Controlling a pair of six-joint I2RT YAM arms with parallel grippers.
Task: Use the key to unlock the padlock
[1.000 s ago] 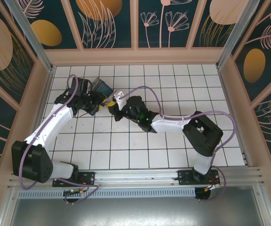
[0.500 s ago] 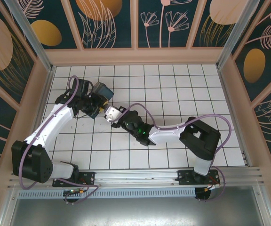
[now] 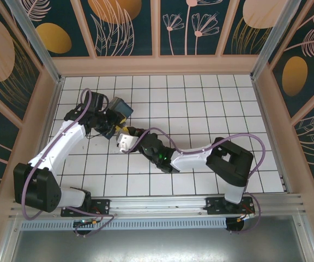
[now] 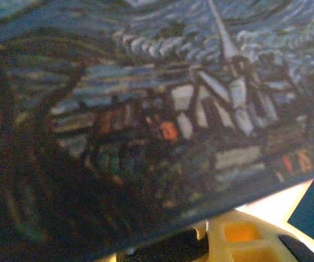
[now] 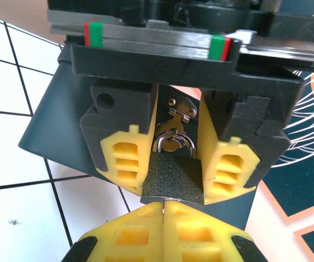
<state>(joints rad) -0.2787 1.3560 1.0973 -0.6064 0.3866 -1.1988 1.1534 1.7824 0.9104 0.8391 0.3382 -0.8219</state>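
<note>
One padlock (image 5: 173, 177) between left jaws

Top view bright, even; left wrist dim, blurry.

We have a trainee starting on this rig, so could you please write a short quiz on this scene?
1. True or false: the right gripper is wide open.
2. The padlock hangs: A) from the right gripper; B) from the hasp on the painted box; C) from nothing at all.
3. Which gripper holds the painted box?
Key: 1 false, the right gripper is shut just below the padlock; 2 B; 3 the left gripper.
</note>
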